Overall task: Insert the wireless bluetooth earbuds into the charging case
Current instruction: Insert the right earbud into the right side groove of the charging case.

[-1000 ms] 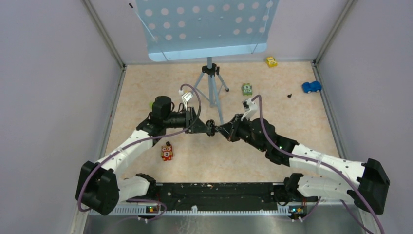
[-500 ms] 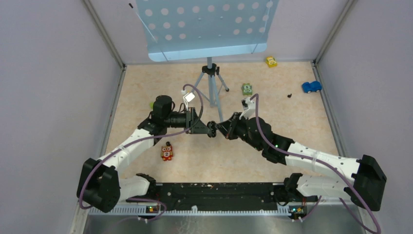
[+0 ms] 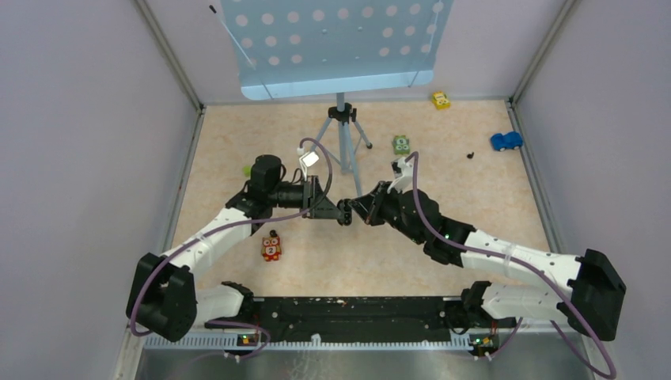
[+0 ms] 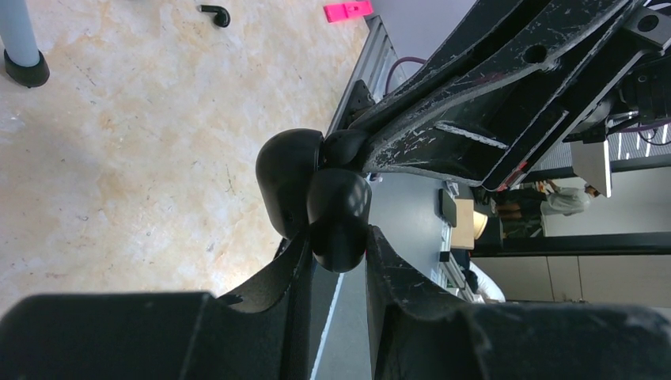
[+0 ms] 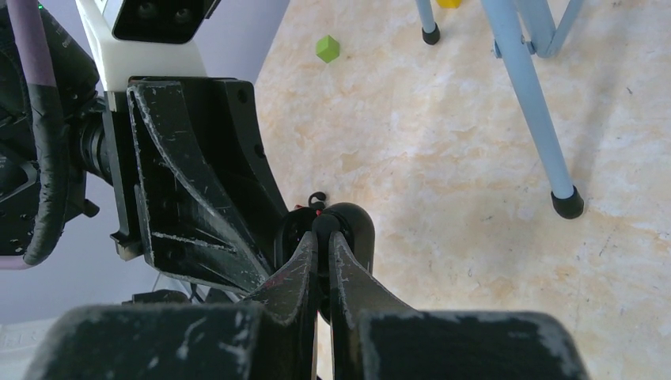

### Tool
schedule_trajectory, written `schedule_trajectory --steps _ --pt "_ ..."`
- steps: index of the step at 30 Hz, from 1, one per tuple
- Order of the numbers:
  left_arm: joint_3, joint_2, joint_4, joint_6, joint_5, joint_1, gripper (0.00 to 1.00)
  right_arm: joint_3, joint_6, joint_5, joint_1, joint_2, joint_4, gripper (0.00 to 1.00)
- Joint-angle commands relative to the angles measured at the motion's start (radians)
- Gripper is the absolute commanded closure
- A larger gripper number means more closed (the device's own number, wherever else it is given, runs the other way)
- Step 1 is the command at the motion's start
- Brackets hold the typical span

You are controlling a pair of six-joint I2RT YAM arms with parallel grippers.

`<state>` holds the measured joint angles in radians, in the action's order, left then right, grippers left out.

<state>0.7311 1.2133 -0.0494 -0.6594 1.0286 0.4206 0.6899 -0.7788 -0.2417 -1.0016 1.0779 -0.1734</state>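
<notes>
You have on the tabletop [image 3: 237, 134] a perforated pale-blue panel [image 3: 340, 47] on a tripod [image 3: 345, 146] at the far middle, a yellow owl block [image 3: 441, 100] by the back wall, a blue toy car [image 3: 506, 141] far right, a green block [image 3: 402, 145] just right of the tripod, a red owl block [image 3: 271, 247] near left, and a small green cube [image 5: 327, 48].

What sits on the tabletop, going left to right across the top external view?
In order: red owl-faced number block → light-blue tripod stand → green square block → yellow owl block → tiny black earbud → blue toy car. The black charging case, held above the table, overlaps the tripod's span, so it is omitted.
</notes>
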Motion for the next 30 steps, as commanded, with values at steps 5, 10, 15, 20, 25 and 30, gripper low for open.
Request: schedule_trajectory --steps 5,10,15,20,25,30 --pt "0.030 0.003 -0.001 0.030 0.031 0.004 1.00 0.032 0.012 0.002 -0.011 0.047 -0.055 1.00" --pt "0.023 0.000 -0.020 0.009 0.029 0.004 1.00 0.034 0.017 -0.009 -0.012 0.044 -0.034 1.00" --pt "0.019 -0.002 -0.020 0.020 0.018 0.004 1.00 0.034 -0.012 -0.041 -0.011 0.039 0.030 1.00" --pt "0.027 0.006 -0.012 0.022 0.023 0.004 1.00 0.021 -0.029 -0.048 -0.019 0.046 0.029 1.00" --pt "0.032 0.005 -0.020 0.014 0.028 0.004 1.00 0.025 -0.028 -0.057 -0.025 0.069 0.017 1.00" --pt "0.029 0.008 -0.003 0.026 0.033 0.004 1.00 0.031 -0.027 -0.043 -0.025 0.080 -0.006 0.92"
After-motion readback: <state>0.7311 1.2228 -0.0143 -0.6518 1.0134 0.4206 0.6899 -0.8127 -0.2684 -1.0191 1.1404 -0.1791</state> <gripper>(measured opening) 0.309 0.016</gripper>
